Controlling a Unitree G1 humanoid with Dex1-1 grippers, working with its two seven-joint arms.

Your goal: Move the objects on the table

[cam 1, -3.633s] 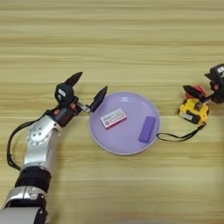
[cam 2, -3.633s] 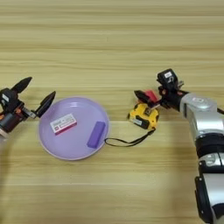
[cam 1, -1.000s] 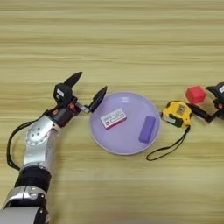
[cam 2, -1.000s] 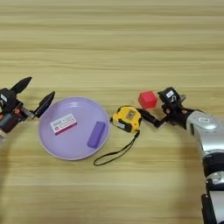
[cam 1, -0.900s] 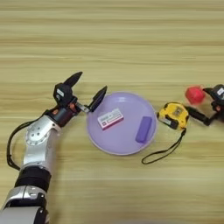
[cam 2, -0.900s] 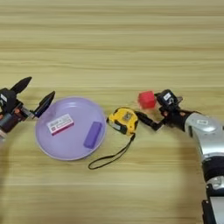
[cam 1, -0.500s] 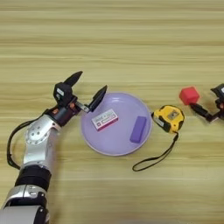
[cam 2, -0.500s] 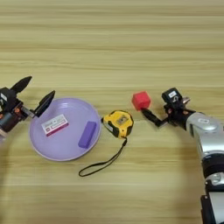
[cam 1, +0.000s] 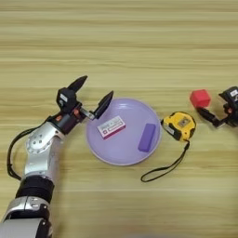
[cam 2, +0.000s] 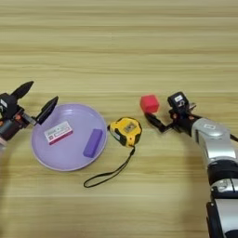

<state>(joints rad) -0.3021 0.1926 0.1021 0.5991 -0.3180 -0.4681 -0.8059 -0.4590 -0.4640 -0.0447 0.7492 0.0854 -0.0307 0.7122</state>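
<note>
Right pincer (cam 2: 160,122) whole only right-eye, seemingly agape

the right gripper (cam 2: 160,122) is clear of the tape measure (cam 2: 125,131), now lying beside the purple plate (cam 2: 69,158); the red cube (cam 2: 149,103) shows uncovered, touching one finger.

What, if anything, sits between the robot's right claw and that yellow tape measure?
Nothing visible blocks it. Bare table lies between the right gripper and the yellow tape measure. The red cube sits just behind the gripper's fingers, off that line. The purple plate is on the tape measure's far side.
</note>
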